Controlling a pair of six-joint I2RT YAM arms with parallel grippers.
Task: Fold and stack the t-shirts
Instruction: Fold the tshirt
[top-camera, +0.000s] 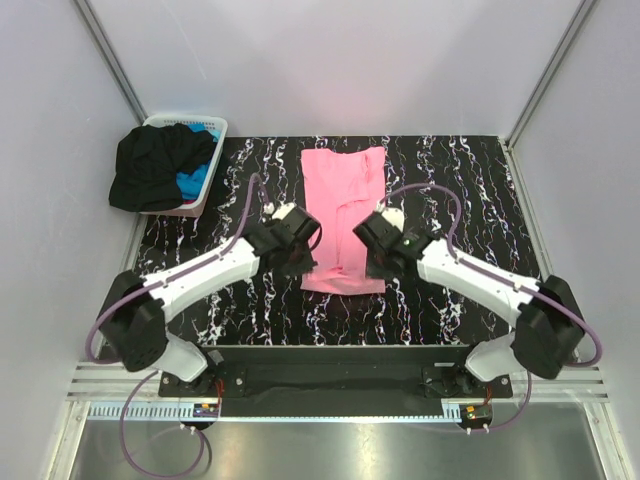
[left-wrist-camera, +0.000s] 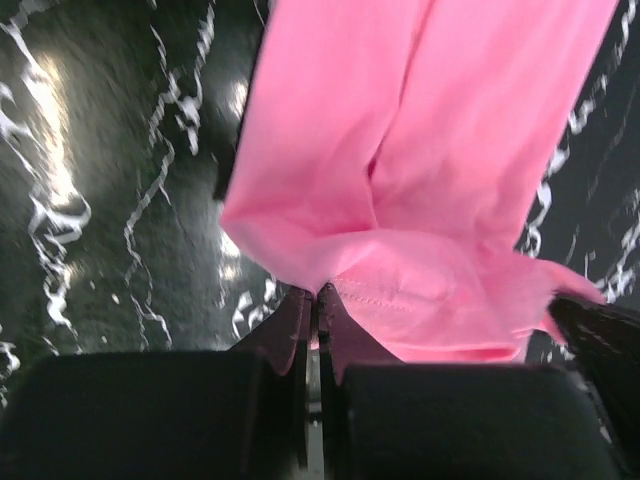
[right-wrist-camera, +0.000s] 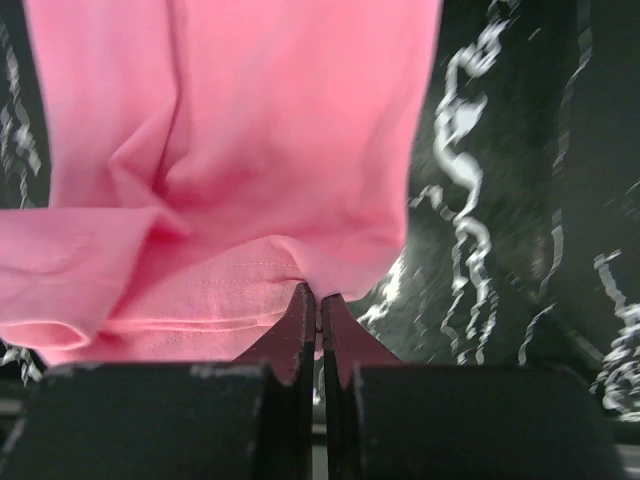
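A bright pink t-shirt (top-camera: 343, 200) lies as a long narrow strip down the middle of the black marbled table (top-camera: 470, 180). My left gripper (top-camera: 306, 262) is shut on its near left corner, and the cloth bunches at the fingertips in the left wrist view (left-wrist-camera: 400, 150). My right gripper (top-camera: 373, 266) is shut on the near right corner, where the hem is pinched between the closed jaws in the right wrist view (right-wrist-camera: 250, 150). The near end of the shirt is lifted and rumpled between the two grippers. A black t-shirt (top-camera: 150, 165) and a bright blue t-shirt (top-camera: 194, 181) lie heaped in the basket.
A white slotted basket (top-camera: 214, 127) stands at the back left corner, with the black cloth spilling over its left side. White walls with metal posts close in the table on three sides. The arm bases sit along the near edge.
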